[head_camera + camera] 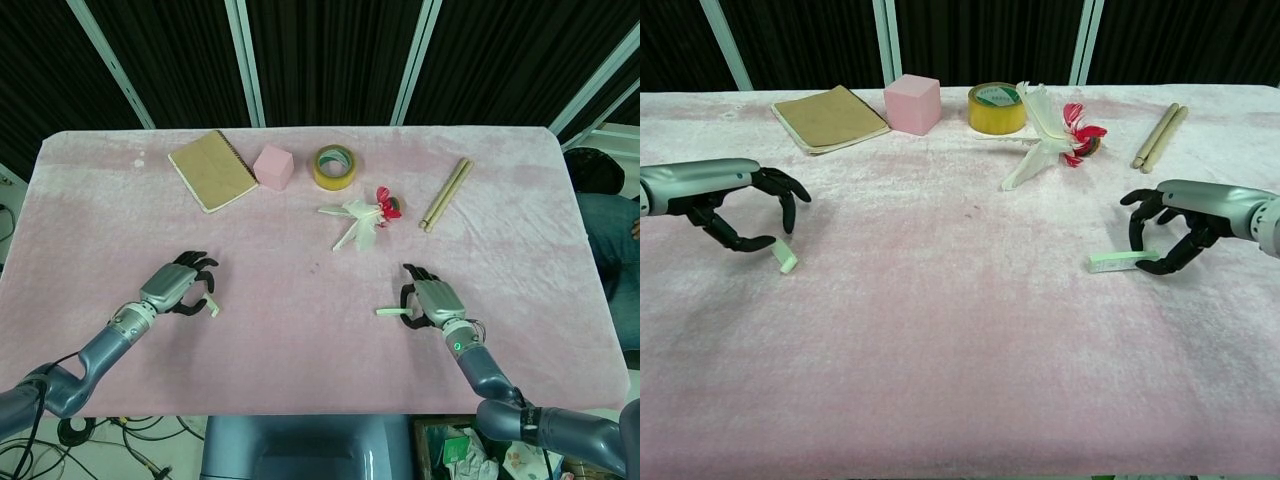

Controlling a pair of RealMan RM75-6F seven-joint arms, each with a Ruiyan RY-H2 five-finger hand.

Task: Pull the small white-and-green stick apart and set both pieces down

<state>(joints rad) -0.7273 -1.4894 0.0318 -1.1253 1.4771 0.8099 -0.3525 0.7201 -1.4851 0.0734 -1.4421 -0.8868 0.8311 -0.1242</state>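
The stick is in two pieces. The short white-green cap (786, 258) (213, 307) lies on the pink cloth just beside the fingertips of my left hand (736, 203) (180, 289), whose fingers are spread and curved above it. The longer pale-green piece (1122, 261) (391, 311) lies flat on the cloth. My right hand (1187, 222) (432, 298) is low over its right end, with thumb and a finger only resting against that end.
Along the far side are a brown notebook (212, 170), a pink cube (273, 167), a yellow tape roll (337, 166), a white-and-red feathered toy (365, 217) and two wooden sticks (446, 194). Pink cloth (300, 330) covers the whole table.
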